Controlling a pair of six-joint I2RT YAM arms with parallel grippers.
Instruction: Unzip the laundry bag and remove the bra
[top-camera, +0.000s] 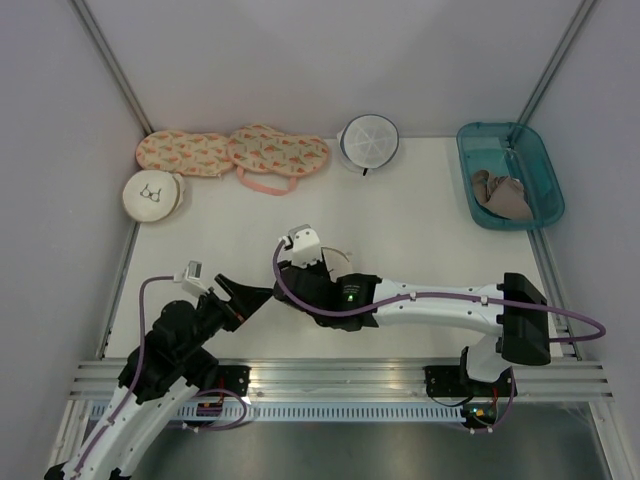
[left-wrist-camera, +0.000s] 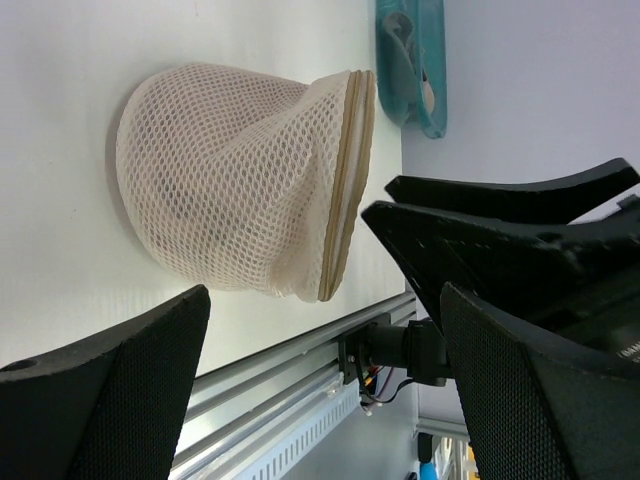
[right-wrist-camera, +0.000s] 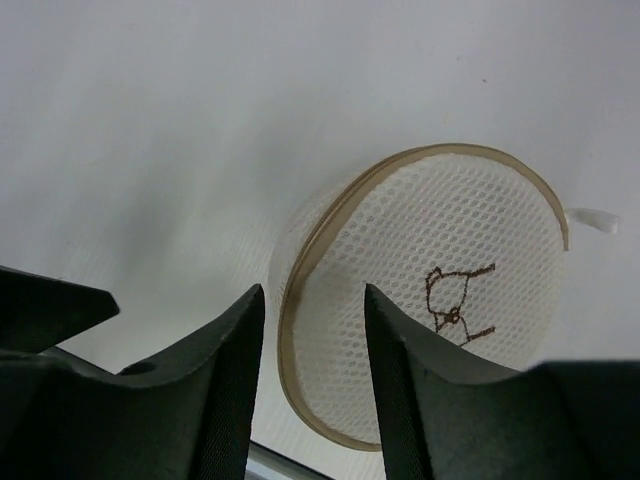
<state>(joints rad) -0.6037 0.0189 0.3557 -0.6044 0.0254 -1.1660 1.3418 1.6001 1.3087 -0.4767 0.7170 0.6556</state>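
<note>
The laundry bag (right-wrist-camera: 440, 300) is a round cream mesh bag with a tan rim and a dark bra outline drawing. It lies on the white table. In the top view it is mostly hidden under my right gripper (top-camera: 318, 268); only an arc of it (top-camera: 340, 256) shows. My right gripper (right-wrist-camera: 310, 300) is open, its fingers on either side of the bag's rim. A small white tab (right-wrist-camera: 592, 218) sticks out at the rim. My left gripper (left-wrist-camera: 325, 300) is open and empty, just short of the domed bag (left-wrist-camera: 230, 180). No pink bra is in view.
A second cream bag with a bra drawing (top-camera: 152, 195) lies at the back left beside two peach patterned pouches (top-camera: 235, 152). A white mesh round bag (top-camera: 368, 140) stands at the back. A teal bin (top-camera: 535, 165) at the back right holds a tan-grey bra (top-camera: 500, 195).
</note>
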